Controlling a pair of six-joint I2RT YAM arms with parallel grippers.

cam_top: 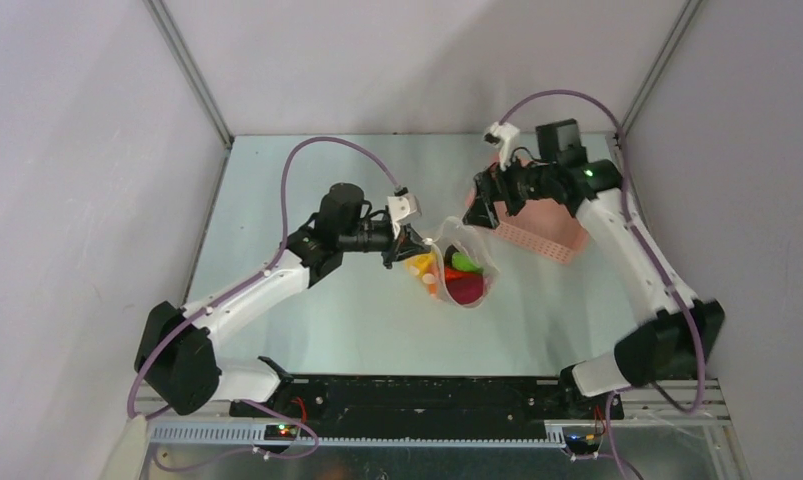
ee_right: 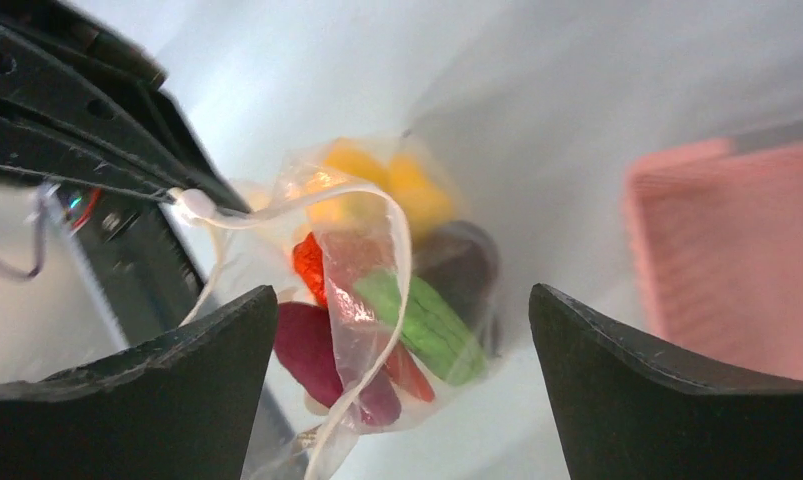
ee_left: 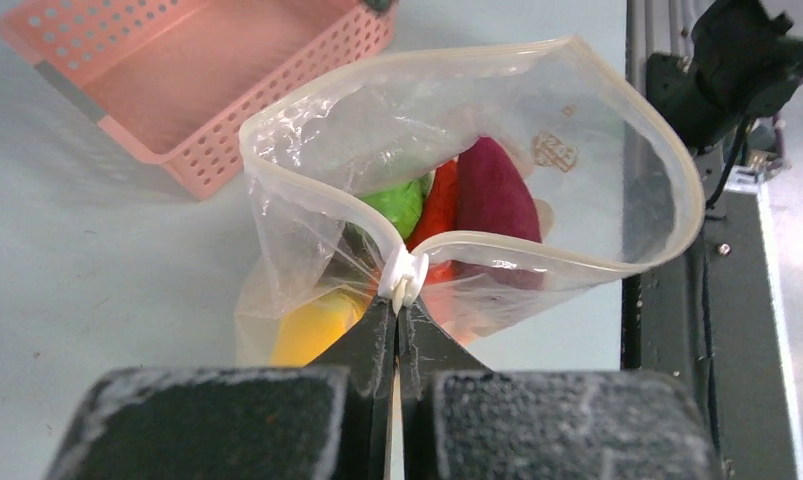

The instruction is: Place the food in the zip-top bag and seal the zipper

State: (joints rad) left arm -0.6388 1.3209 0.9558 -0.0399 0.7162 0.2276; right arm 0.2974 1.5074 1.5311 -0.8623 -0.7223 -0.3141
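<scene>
The left arm (cam_top: 247,295) is reaching forward and to the right from its base, with its wrist lying nearly level. The left gripper (ee_left: 399,303) is pinching the zipper (ee_left: 537,262), its jaws pressed tight together. The right arm (cam_top: 632,250) is stretching forward along the right side and bending inward at the wrist. The right gripper (ee_right: 402,295) is pointing downward with its jaws spread wide, holding nothing.

Top cam overhead, wrist cams near bag (ee_left: 537,150)

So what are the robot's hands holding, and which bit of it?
The left gripper pinches the bag by the white tab on its zipper. The right gripper is open, holding nothing.
</scene>
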